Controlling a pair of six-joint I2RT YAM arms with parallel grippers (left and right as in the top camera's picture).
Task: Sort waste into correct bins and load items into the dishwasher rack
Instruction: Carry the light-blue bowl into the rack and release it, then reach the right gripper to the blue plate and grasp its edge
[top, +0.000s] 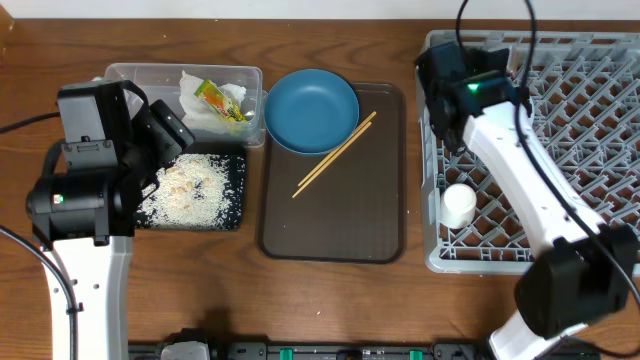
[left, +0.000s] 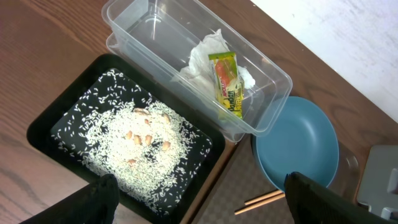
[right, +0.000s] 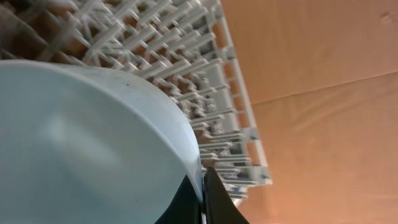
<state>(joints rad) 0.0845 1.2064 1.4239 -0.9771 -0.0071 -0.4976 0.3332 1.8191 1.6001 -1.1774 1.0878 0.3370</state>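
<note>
Right wrist view: right fingers (right: 216, 200) are pinched shut on the light-blue bowl's (right: 81, 143) rim, over the rack's (top: 590, 130) far-left corner, probably to slot it between pegs. At the left, left fingers (left: 93, 202) are spread wide and empty above the rice (top: 190, 195) in the black tray (top: 238, 190). Plate (top: 310, 108) and chopsticks (top: 335, 153) wait on the brown tray (top: 330, 230).

Light-blue bowl (right: 87, 143) cropped, slightly blurred

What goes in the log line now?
right gripper: shut on light-blue bowl at rack | left gripper: open by black tray | plate: not loaded
</note>
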